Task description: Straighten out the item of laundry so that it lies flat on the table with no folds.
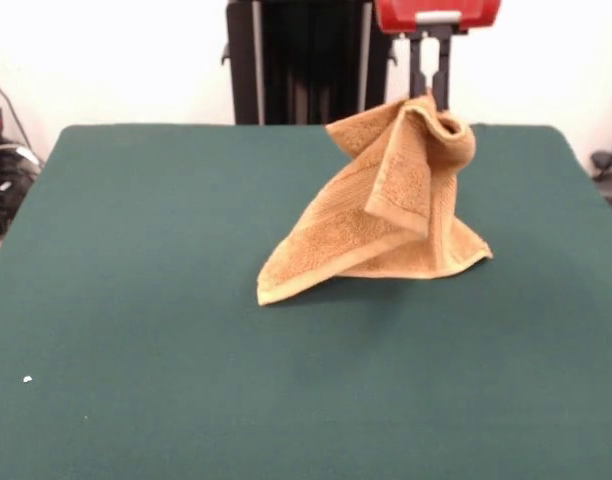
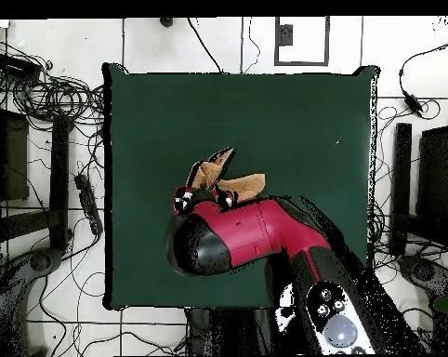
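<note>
Towel hoisted by one bunched part, lower corners on the desk.

We see the end effector [image 1: 429, 92] clenched on the golden-tan towel [image 1: 381, 215], pinching a gathered fold at its top so the cloth hangs in a crumpled tent. In the front view two lower corners rest on the green desk [image 1: 136, 300], one toward the near edge, the other toward the picture's right edge; a flap with a woven band drapes down the front. The towel sits nearer the desk's far edge than its near one, right of centre. From overhead, the red and black arm [image 2: 256, 232] covers most of the towel [image 2: 230, 184], which shows only as a tan patch near the desk's [image 2: 293, 112] middle.
</note>
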